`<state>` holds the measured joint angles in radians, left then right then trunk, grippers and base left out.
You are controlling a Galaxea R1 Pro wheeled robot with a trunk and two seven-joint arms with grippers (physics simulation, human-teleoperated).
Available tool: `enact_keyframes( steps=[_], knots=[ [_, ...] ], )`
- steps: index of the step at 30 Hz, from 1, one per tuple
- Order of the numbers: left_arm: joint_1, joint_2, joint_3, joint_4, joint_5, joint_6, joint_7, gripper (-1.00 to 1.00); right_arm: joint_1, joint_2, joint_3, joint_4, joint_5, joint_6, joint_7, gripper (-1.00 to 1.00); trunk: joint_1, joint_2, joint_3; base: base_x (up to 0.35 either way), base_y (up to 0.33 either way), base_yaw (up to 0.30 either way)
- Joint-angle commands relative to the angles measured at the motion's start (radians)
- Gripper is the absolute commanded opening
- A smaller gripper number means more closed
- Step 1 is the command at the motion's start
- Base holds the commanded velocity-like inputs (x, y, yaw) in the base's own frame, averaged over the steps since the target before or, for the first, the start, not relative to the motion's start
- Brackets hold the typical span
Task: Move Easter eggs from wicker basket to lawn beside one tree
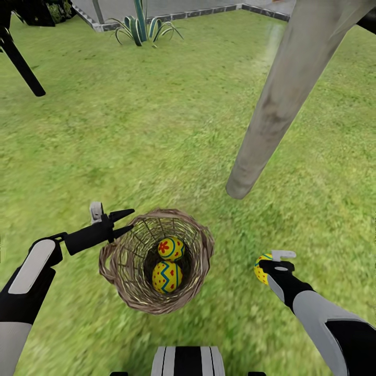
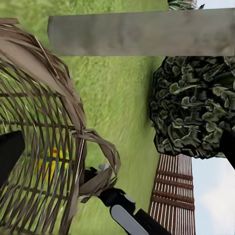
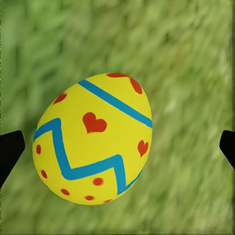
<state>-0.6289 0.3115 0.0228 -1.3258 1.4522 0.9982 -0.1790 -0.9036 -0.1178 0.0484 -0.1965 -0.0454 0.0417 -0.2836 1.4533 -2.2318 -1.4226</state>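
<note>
Sitting nearest on the lawn (image 1: 156, 130), the wicker basket (image 1: 201, 277) is holding two Easter eggs (image 1: 167, 277). Beside its rim the left gripper (image 1: 124, 222) is hovering, jaws parted and empty, seemingly readying for another pick. The right gripper (image 1: 269, 267) is hovering open and empty above a third egg (image 3: 93, 139) on the lawn. Beyond, the pale tree (image 1: 282, 99) trunk is rising, likely the drop spot.

Spiky striped plant (image 1: 140, 25) at grey paving edge (image 1: 172, 14); wooden slatted fence (image 2: 172, 193).
</note>
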Motion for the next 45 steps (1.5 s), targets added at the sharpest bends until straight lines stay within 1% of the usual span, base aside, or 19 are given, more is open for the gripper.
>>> enact_keyframes(
  steps=[1,9,20,36,41,45],
  knots=[
    [0.000,0.000,0.001,0.000,-0.010,0.004,-0.010,1.00,0.000,0.000,0.005,-0.001,-0.005,0.004,-0.004,1.00,-0.004,0.007,0.003,0.000,0.000,0.000],
    [0.000,0.002,0.003,-0.003,-0.009,0.004,-0.010,1.00,0.001,0.001,0.007,-0.001,-0.003,0.004,-0.004,1.00,-0.035,0.063,0.028,0.000,0.000,0.000],
    [0.000,0.013,0.005,-0.010,-0.005,0.006,-0.011,1.00,0.002,0.003,0.007,-0.001,0.001,0.003,-0.002,1.00,-0.077,0.140,0.062,0.000,0.000,0.000],
    [0.000,0.015,0.006,-0.009,-0.004,0.007,-0.011,1.00,0.002,0.004,0.008,-0.005,0.001,0.003,-0.001,1.00,-0.138,0.252,0.112,-0.023,0.000,0.000],
    [-0.001,0.039,0.011,-0.009,-0.003,0.007,-0.014,1.00,0.002,0.004,0.008,-0.006,0.001,0.003,0.000,1.00,-0.157,0.287,0.128,0.000,0.000,0.000],
    [-0.001,0.046,0.012,-0.009,-0.003,0.007,-0.035,1.00,0.002,0.004,0.008,-0.008,0.000,0.004,0.002,1.00,-0.173,0.315,0.141,0.000,0.000,0.000]
  ],
)
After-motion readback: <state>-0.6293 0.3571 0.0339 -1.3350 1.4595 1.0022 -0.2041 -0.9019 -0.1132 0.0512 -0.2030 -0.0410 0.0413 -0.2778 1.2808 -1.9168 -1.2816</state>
